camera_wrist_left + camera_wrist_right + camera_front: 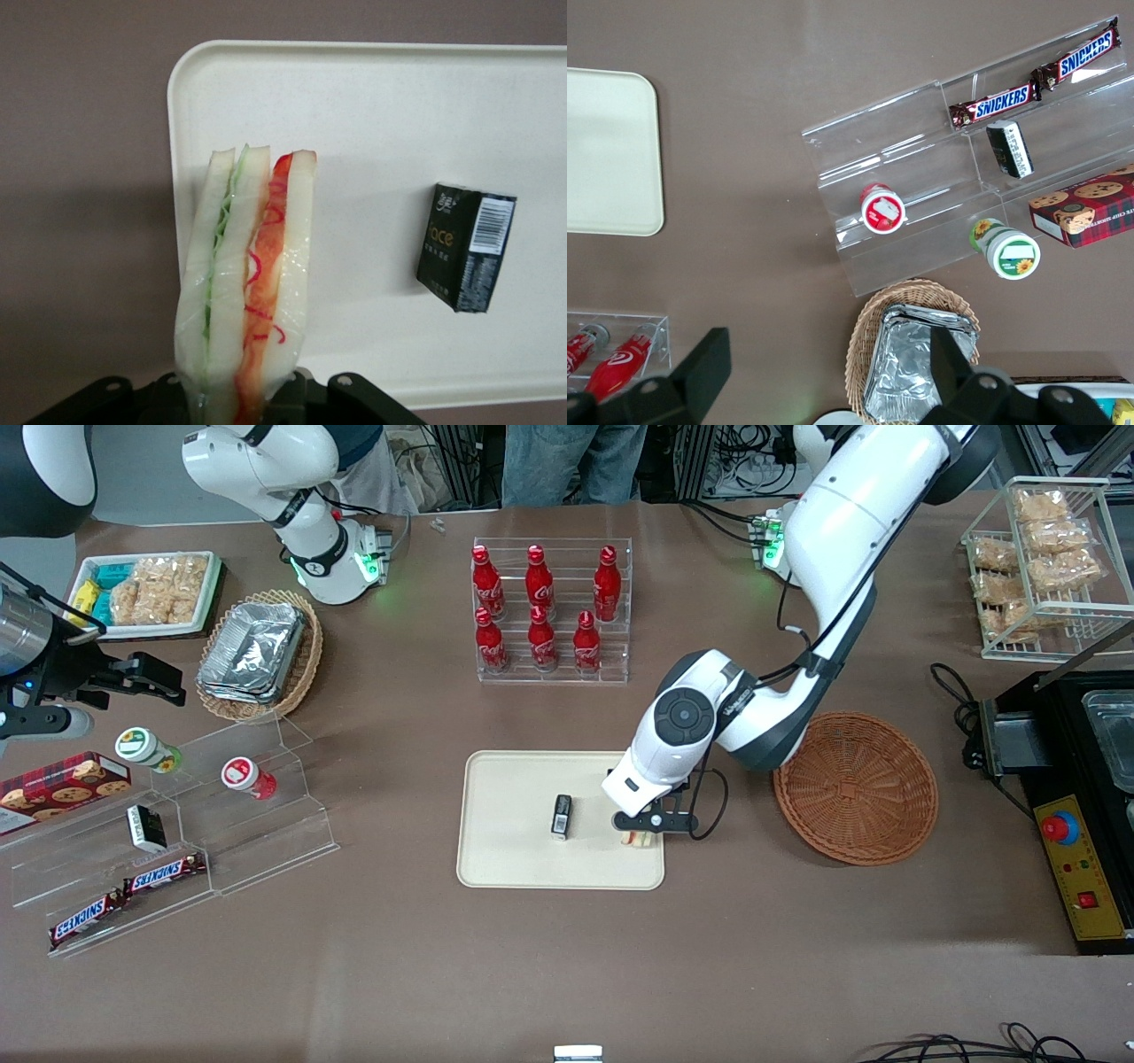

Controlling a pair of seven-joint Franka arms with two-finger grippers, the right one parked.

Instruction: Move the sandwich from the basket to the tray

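The sandwich (252, 283), a wedge of white bread with green and red-orange filling stripes, is held in my left gripper (244, 390), whose fingers are shut on its base. In the front view the gripper (645, 828) hangs over the cream tray (514, 859), at the tray's edge nearest the basket, and a pale bit of the sandwich (640, 839) shows below it. The round reddish-brown wicker basket (856, 786) sits empty beside the tray, toward the working arm's end of the table. The tray (372, 115) fills much of the wrist view under the sandwich.
A small black box (562, 816) lies on the tray, also seen as the black box (467, 246) in the wrist view. An acrylic rack of red bottles (549, 607) stands farther from the front camera than the tray. A black control unit (1076, 797) sits past the basket.
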